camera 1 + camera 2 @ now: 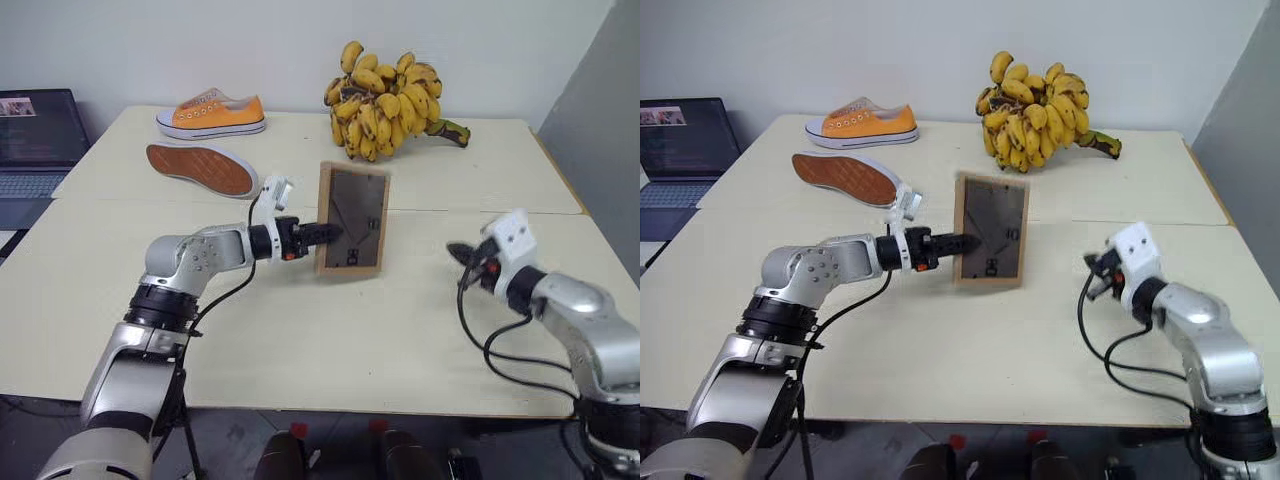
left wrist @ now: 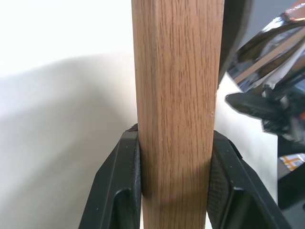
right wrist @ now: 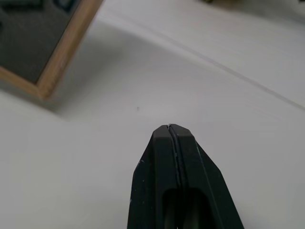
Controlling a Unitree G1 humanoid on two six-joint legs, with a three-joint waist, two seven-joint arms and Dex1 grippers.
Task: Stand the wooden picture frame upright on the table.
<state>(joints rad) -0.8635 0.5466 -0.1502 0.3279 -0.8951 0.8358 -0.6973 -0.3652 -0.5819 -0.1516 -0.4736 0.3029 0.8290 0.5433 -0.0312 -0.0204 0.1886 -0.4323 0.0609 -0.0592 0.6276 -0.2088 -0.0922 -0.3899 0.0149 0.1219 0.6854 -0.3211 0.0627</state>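
Above the cream table (image 1: 330, 330) hangs the frame (image 1: 352, 219), tilted near its middle, dark back toward the camera. Left gripper (image 1: 328, 234) reaches in level, fingers (image 2: 121, 186) clamped on the frame's wooden edge. Right gripper (image 1: 459, 251) hovers apart, fingers pressed together, empty.

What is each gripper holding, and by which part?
Left gripper clamps the picture frame by its left wooden side rail; right gripper is shut, holding nothing.
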